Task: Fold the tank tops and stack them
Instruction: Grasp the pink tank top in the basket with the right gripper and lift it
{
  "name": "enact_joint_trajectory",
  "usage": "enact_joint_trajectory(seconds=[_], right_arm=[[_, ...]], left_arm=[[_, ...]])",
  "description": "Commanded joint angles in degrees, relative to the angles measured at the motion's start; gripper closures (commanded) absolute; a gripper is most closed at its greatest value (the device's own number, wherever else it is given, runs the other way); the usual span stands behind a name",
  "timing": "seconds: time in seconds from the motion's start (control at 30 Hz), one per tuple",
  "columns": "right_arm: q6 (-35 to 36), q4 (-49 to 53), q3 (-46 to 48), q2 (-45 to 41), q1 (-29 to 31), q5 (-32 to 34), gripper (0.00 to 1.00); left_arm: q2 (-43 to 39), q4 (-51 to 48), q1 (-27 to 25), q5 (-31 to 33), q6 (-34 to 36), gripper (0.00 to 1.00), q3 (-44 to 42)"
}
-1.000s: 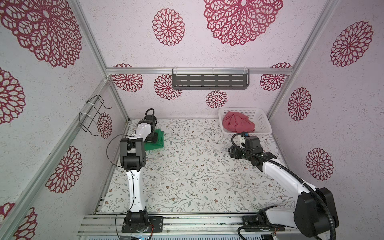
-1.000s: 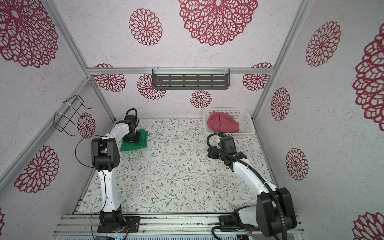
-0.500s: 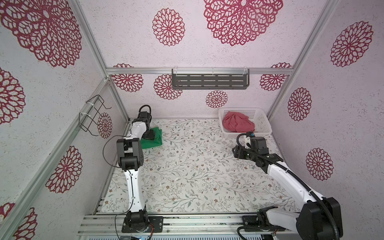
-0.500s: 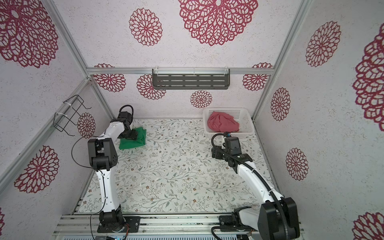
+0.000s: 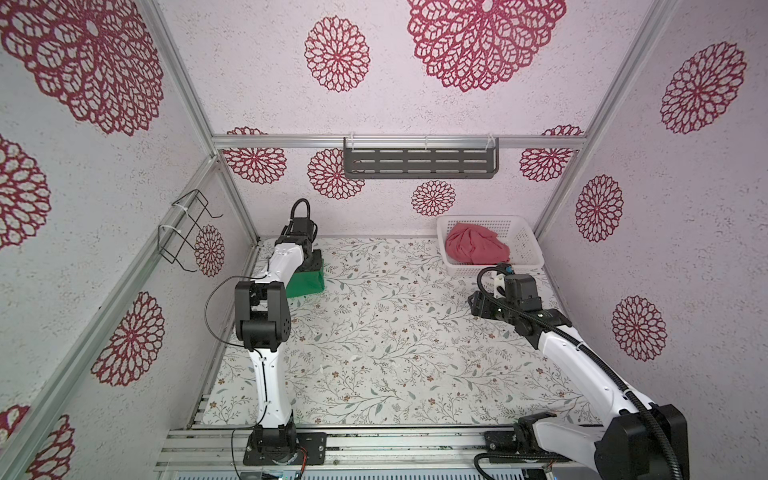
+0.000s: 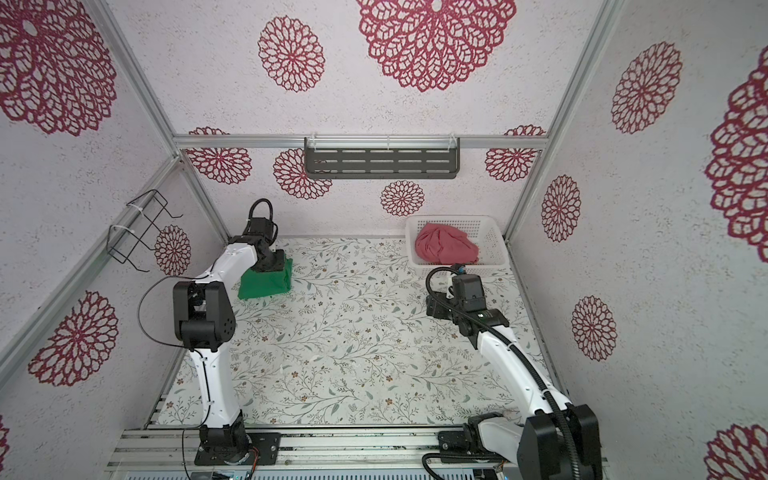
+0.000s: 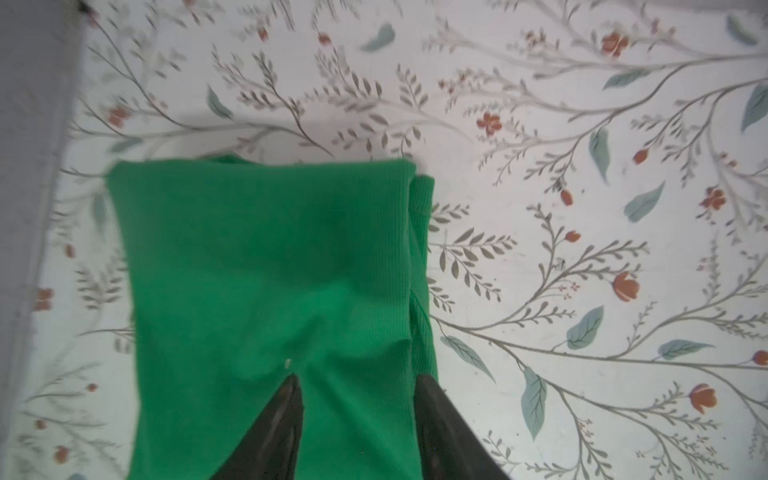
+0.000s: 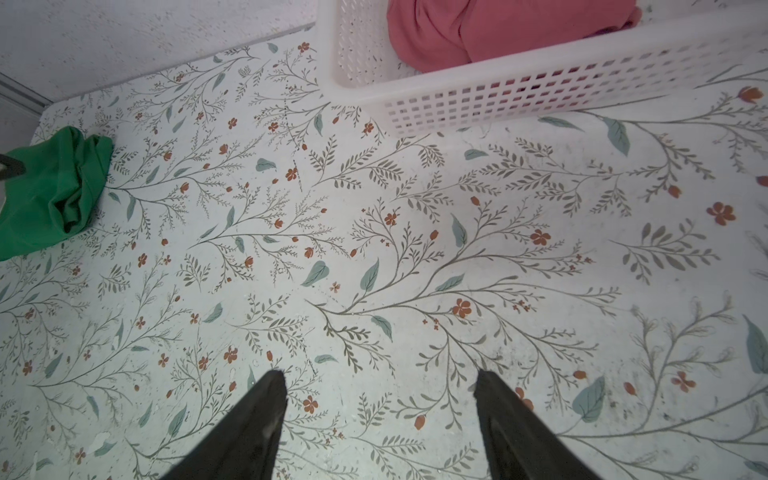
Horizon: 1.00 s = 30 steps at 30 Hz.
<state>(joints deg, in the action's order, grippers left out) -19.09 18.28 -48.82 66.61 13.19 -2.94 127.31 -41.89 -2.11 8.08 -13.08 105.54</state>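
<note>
In both top views the left end effector (image 5: 311, 261) bore down on the green tank top (image 5: 308, 283), a folded block lying directly beneath it on the worktop (image 5: 395, 332). The right end effector (image 5: 478, 305) hovered low and empty, and the pinkish-red tank top (image 5: 478, 249) sat bunched and unfolded in the white basket (image 5: 524, 245) just beyond it. On that evidence the first garment's folding looked finished or nearly so, and the second had not been begun. The next move appeared to call for the left arm to let go and lift clear without dragging the fold open, and for the right arm to reach over the basket wall into the heap. The left wrist view showed what the arm hid from above: the fingers (image 7: 286, 415) stood partly apart with green ribbed cloth between and under them. The cloth was slightly puckered ahead of the tips, with layered edges stacked along one side. Whether the fingers pinched a fold or merely pressed on it could not be told. The right wrist view gave the wider picture. That arm's fingers (image 8: 266, 415) were spread wide over bare worktop with nothing between them, and the white basket (image 8: 540, 91) stood ahead of the tips with red cloth mounded inside. The green tank top (image 8: 41, 199) lay well away to the side, its loose layers showing at an edge the top views flattened.
</note>
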Motion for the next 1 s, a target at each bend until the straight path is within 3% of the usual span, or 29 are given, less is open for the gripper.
enact_joint_trajectory(seconds=[0.0,0.13,0.27,0.37,0.57,0.77,0.97], right_arm=[[-0.5,0.6,-1.7,-1.6,-1.3,2.8,0.25],[-0.2,-2.2,-3.8,-1.4,-5.5,4.7,0.25],[0.5,-5.7,-9.1,3.0,-11.5,3.8,0.24],[2.8,-4.2,-17.7,11.6,-13.7,2.2,0.23],[6.9,0.7,-37.7,32.3,-14.0,1.7,0.23],[6.8,3.6,-58.2,52.6,-14.0,0.1,0.23],[4.2,4.8,-73.4,67.5,-13.3,-3.5,0.23]], left_arm=[[3.2,2.4,-0.8,-3.0,-3.9,0.53,-0.5],[3.3,-1.3,-1.7,-2.3,-2.4,0.46,1.9],[-4.7,1.6,-2.7,-0.2,-0.2,0.23,-1.7],[-12.0,2.0,-4.0,1.7,-0.1,0.14,-4.3],[-29.6,5.1,-10.6,3.4,-6.0,0.06,-19.0],[-44.8,17.4,-18.3,-2.8,-19.4,0.04,-41.4],[-53.2,14.7,-26.6,-0.3,-27.9,0.04,-50.3]])
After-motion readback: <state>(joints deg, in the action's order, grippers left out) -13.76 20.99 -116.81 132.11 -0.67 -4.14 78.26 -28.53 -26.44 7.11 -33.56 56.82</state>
